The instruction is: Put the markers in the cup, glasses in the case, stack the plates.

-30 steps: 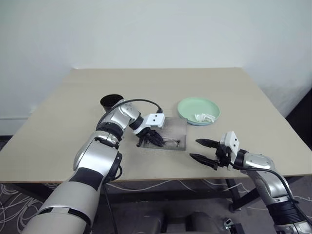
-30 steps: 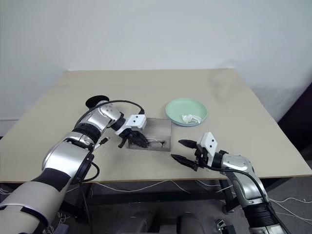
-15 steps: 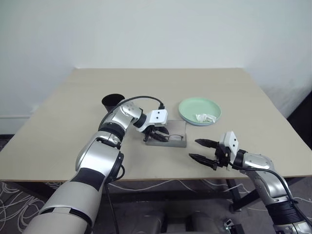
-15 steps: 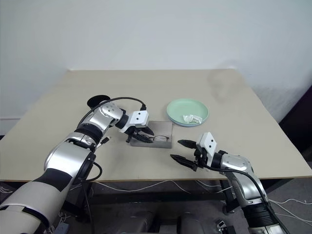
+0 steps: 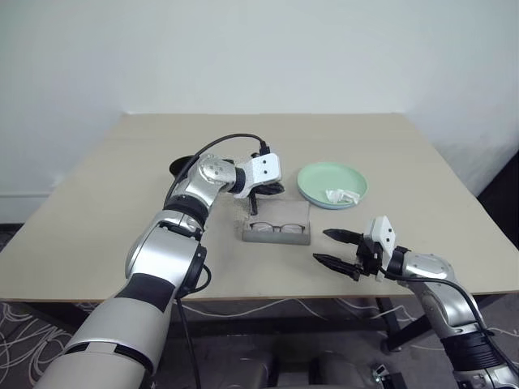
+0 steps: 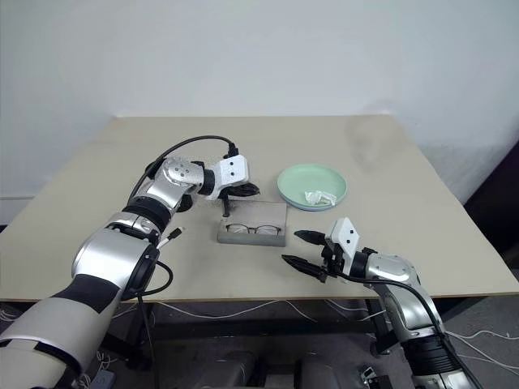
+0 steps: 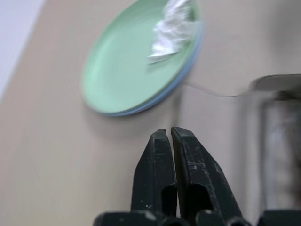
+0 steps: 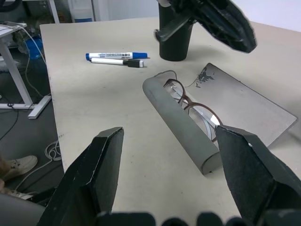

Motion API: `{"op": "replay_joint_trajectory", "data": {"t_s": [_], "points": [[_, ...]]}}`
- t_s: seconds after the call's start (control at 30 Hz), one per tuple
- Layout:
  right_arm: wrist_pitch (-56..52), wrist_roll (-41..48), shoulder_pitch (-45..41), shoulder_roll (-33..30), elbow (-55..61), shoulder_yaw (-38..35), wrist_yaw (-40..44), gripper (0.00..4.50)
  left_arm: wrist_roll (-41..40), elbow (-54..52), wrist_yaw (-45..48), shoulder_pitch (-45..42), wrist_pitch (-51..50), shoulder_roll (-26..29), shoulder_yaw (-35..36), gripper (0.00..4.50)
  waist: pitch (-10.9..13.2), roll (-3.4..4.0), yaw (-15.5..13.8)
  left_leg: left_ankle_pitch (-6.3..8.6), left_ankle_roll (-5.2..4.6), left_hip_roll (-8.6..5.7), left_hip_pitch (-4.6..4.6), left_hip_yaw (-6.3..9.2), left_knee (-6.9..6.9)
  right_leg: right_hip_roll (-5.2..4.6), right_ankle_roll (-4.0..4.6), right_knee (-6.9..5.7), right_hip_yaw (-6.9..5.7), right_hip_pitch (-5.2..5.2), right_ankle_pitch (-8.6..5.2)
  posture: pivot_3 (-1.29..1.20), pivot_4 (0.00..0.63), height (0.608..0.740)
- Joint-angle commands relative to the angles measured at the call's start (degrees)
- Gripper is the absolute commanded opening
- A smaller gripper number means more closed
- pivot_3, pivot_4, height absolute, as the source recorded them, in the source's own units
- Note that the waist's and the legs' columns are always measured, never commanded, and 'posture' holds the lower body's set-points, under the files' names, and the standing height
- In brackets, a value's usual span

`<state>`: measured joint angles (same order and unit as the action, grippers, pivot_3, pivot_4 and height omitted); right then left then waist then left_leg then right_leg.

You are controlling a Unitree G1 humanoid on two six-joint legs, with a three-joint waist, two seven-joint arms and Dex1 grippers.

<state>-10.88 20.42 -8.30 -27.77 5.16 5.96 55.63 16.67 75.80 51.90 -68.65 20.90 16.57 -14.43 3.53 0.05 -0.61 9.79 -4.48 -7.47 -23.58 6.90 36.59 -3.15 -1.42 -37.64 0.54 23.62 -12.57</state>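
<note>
Grey felt-like case (image 5: 276, 228) lies open on the table (image 5: 389, 154), thin wire-framed glasses (image 5: 272, 228) inside, ready for closing. Left gripper (image 5: 258, 194) hovers above it, fingers pinched shut, empty. Right gripper (image 5: 334, 250) waits alongside, fingers wide apart.

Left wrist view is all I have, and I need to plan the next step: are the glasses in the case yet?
Observer: Yes, the glasses lie in the case, and its lid lies open, flat on the table.
Operator: And the markers?
Observer: Both markers lie side by side on the table near the cup, not in it.
Operator: Is the right gripper busy?
Observer: No, the right gripper hovers open and empty above the table, beside the case.
</note>
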Motion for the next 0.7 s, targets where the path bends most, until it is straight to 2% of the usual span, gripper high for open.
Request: {"op": "replay_joint_trajectory", "data": {"t_s": [0.03,0.2,0.4,0.7], "points": [[1.0,0.22,-1.28,0.25,0.95,-0.57,-0.09,3.36,4.25,0.34,-10.52,-2.11,-1.28,0.46,-1.97,0.02,0.0,0.0,0.0,0.0,0.0,0.0,0.0,0.0,0.0,0.01,-0.02,0.0,0.0,0.0,0.01,0.0,0.0,0.738],[1.03,0.34,-1.56,0.31,1.27,-0.83,-0.22,3.36,10.26,1.28,-18.69,-1.25,-2.81,0.24,-6.22,0.02,0.0,0.0,-0.01,0.0,0.0,0.0,0.0,-0.01,0.02,0.02,-0.05,0.0,-0.02,-0.01,0.03,0.0,0.0,0.738],[0.99,0.35,-1.42,0.49,1.79,-0.82,-0.64,3.36,13.56,2.2,-22.95,0.7,-5.43,-0.79,-8.51,0.02,0.0,0.0,-0.01,0.0,0.0,0.0,0.0,-0.02,0.03,0.01,-0.06,0.01,-0.06,-0.03,0.04,0.0,0.0,0.738],[0.71,0.49,-0.49,0.58,2.91,-0.83,-1.39,3.36,13.24,2.68,-21.12,2.62,-7.47,-1.84,-7.45,0.02,-0.02,0.0,-0.01,0.0,0.0,0.0,0.0,-0.01,0.04,-0.02,-0.06,0.01,-0.24,-0.05,0.04,0.0,0.0,0.738]]}}
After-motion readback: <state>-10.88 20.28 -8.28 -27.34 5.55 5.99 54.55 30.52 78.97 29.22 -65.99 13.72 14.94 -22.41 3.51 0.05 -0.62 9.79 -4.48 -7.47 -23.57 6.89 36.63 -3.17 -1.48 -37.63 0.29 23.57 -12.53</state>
